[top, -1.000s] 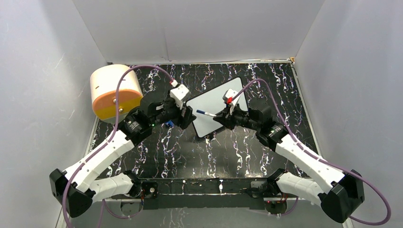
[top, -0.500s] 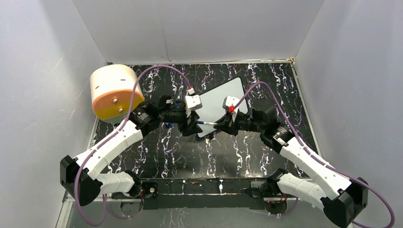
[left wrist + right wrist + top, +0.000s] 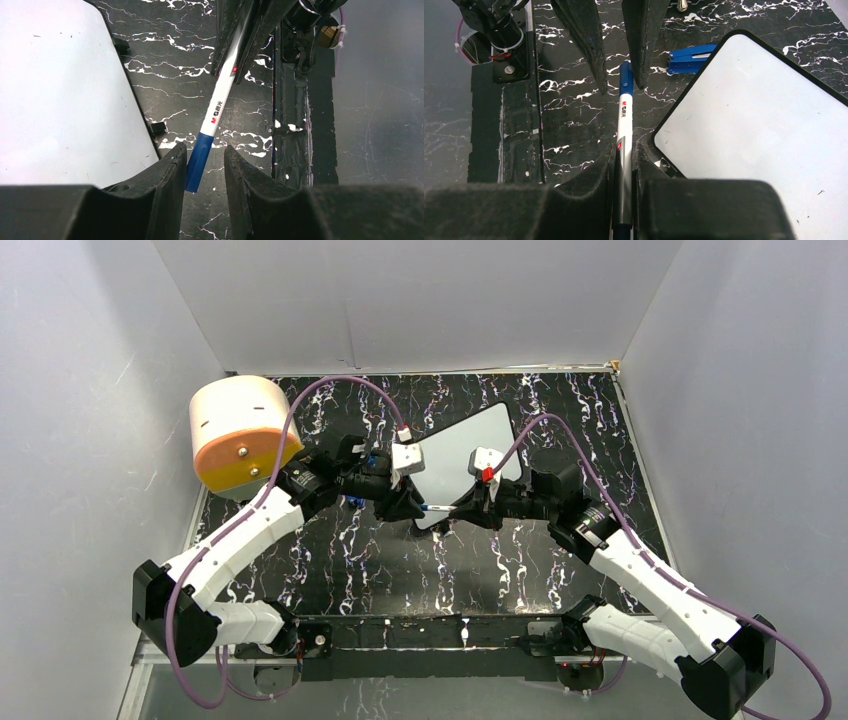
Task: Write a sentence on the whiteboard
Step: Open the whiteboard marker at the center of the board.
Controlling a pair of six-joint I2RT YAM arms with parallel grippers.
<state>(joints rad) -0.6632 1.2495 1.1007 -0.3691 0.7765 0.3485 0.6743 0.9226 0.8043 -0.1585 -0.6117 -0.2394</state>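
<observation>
The whiteboard (image 3: 470,455) lies tilted on the black marbled table, and its white face (image 3: 764,125) is blank; the sentence is not in view. My right gripper (image 3: 626,152) is shut on the barrel of a white marker (image 3: 625,117), held level above the table beside the board's near left corner. The marker's blue cap (image 3: 199,162) points at my left gripper (image 3: 203,150). That gripper is open, its jaws set narrowly round the cap. The cap rests against the left finger (image 3: 170,165), and a gap shows on the other side. The two grippers meet tip to tip (image 3: 432,508).
A cream and orange cylinder (image 3: 243,435) stands at the far left of the table. A small blue clip-like object (image 3: 689,57) lies on the table left of the board. White walls close in three sides, and the arm bases' rail (image 3: 440,630) runs along the near edge.
My left arm has swung right to the marker's tip, and its jaws have narrowed round the blue cap. My right gripper has brought the marker a little toward the table's near edge.
</observation>
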